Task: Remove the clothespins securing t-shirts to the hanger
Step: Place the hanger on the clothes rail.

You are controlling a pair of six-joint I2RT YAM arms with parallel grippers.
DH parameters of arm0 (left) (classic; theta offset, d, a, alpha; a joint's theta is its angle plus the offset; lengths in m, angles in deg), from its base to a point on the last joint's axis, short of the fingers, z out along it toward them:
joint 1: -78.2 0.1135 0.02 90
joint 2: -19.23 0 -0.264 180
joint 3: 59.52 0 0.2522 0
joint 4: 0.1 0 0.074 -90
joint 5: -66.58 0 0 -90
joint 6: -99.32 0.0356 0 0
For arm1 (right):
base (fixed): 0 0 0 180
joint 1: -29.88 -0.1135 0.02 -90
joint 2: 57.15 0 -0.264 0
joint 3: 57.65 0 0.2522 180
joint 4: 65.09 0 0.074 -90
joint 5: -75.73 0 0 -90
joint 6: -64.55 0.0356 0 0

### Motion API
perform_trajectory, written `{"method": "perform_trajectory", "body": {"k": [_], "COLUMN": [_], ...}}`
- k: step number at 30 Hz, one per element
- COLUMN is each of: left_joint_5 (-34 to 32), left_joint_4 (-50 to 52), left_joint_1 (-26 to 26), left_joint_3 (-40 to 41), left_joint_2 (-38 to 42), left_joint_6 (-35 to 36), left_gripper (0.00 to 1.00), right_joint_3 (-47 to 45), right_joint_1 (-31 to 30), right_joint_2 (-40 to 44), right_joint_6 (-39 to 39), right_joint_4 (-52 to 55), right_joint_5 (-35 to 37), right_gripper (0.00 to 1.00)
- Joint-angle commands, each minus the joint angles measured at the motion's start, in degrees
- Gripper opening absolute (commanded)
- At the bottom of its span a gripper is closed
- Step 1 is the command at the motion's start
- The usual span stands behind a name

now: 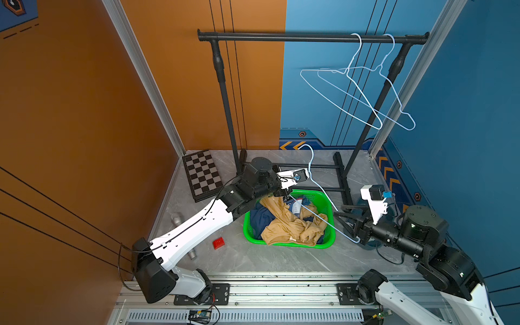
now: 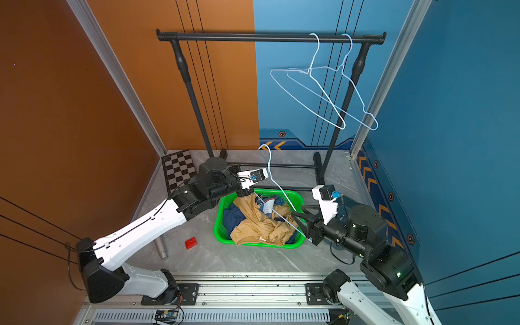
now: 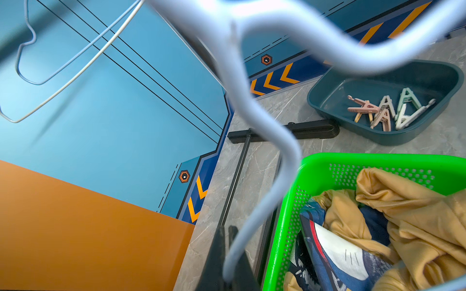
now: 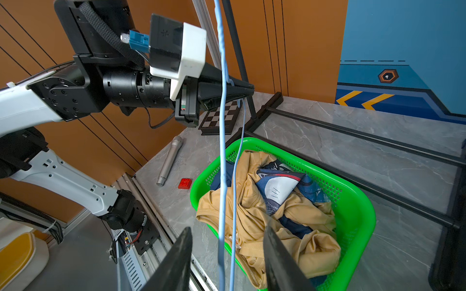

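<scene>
Item: t-shirts [image 1: 289,225], a crumpled heap of mustard-yellow, navy and printed cloth, lying loose in a green basket [image 1: 292,245] at mid-table [image 1: 267,260].
Item: clothespins [image 3: 385,110], pastel, piled in a dark teal tray [image 3: 327,100] just beyond the basket; none shows on any cloth.
Item: hanger [image 4: 221,151], pale blue wire, bare, slanting over the basket between the two arms.
Item: left gripper [image 4: 245,88], fingers pressed together on the hanger's wire near the outer end of one shoulder.
Item: right gripper [image 4: 228,229], fingers spread either side of the hanger's lower wires (contact cannot be told).
Item: bare hangers [image 1: 347,73], two, hooked on the black rack [image 1: 309,37] at the back.
Sundries on the table: chessboard [image 1: 203,174], red brick [image 1: 219,242], silver microphone [image 4: 170,161].
</scene>
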Motion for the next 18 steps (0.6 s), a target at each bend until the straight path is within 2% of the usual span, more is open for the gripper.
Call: {"method": "perform_trajectory", "body": {"k": [1, 6, 10, 16, 18], "left_joint_5": [-1.48, -1.81, -0.72, -0.62, -0.73], "left_joint_4": [0.97, 1.39, 1.53, 1.44, 1.44], "left_joint_1": [0.97, 1.53, 1.58, 1.44, 1.28], "left_joint_3": [-0.16, -0.5, -0.6, -0.51, -0.42], "left_joint_2": [1.28, 0.9, 0.74, 0.8, 0.93], "left_joint_6": [-2.04, -3.54, -3.97, -4.68, -4.89], "left_gripper": [0.0, 0.0, 0.0, 0.0, 0.0], "right_joint_3": [-0.37, -0.46, -0.41, 0.61, 0.73], "right_joint_1": [-0.44, -0.62, -0.8, -0.76, -0.8], "right_joint_2": [0.53, 0.38, 0.2, -0.4, -0.57], "right_joint_6": [-1.14, -1.46, -1.78, -2.4, -2.51], "right_joint_4": [2.12, 2.35, 2.3, 2.35, 2.35], "right_joint_5": [-0.06, -0.22, 0.04, 0.83, 1.01], "right_gripper": [0.44, 0.38, 0.26, 0.0, 0.0]}}
